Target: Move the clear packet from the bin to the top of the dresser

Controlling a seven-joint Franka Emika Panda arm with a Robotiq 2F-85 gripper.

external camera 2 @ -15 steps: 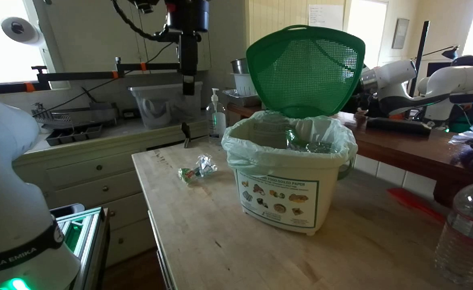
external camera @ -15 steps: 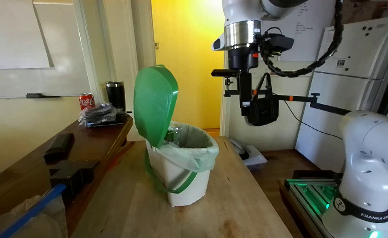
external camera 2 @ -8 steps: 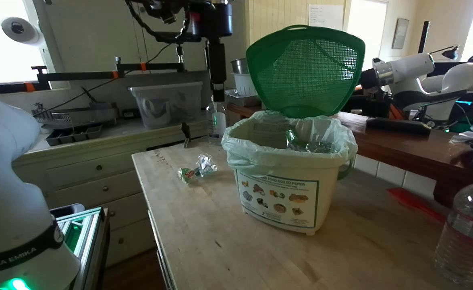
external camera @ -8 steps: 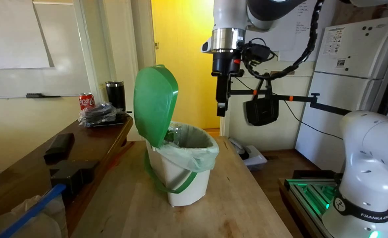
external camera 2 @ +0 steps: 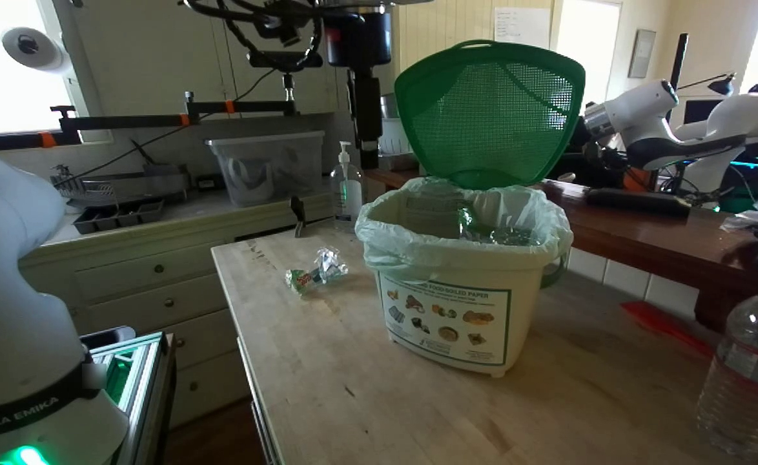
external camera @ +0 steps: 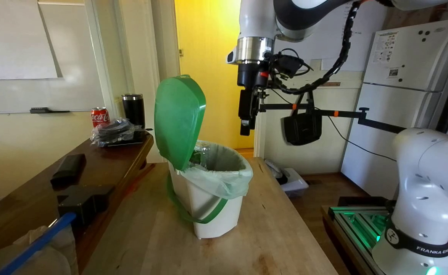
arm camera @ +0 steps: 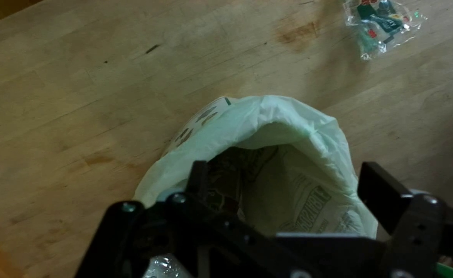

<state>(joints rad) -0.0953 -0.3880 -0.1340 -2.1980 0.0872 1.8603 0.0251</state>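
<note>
"Wrist view: state of the black two-fingered gripper [arm camera: 284, 181]?"

"Fingers [arm camera: 382, 197] spread well apart; the mouth of the white plastic waste bin [arm camera: 201, 121] shows between and beyond them. In both exterior views the gripper hangs above the bin, tips downward."

"The bin?"

"Upright on the pale wooden dresser top [external camera 2: 353, 413], a translucent pale green plastic liner [external camera 2: 405, 248] folded over its rim. In an exterior view the rounded bright green plastic lid [external camera 2: 489, 123] is raised at twelve o'clock."

"Location of the task's item?"

"Crinkled see-through plastic packet [external camera 2: 471, 225], partly green: inside the bin, toward three o'clock of the mouth in an exterior view. Lower part hidden; cannot tell whether it is one piece. In the wrist view a dark shape [arm camera: 224, 185] shows inside at nine o'clock, too dim to identify."

"Other items?"

"Clear wrapper [external camera 2: 317, 271], printed green and red, on the wood at nine o'clock from the bin in an exterior view, apart from it. Ribbed clear plastic bottle [external camera 2: 747, 381] with white cap, toward four o'clock."
</note>
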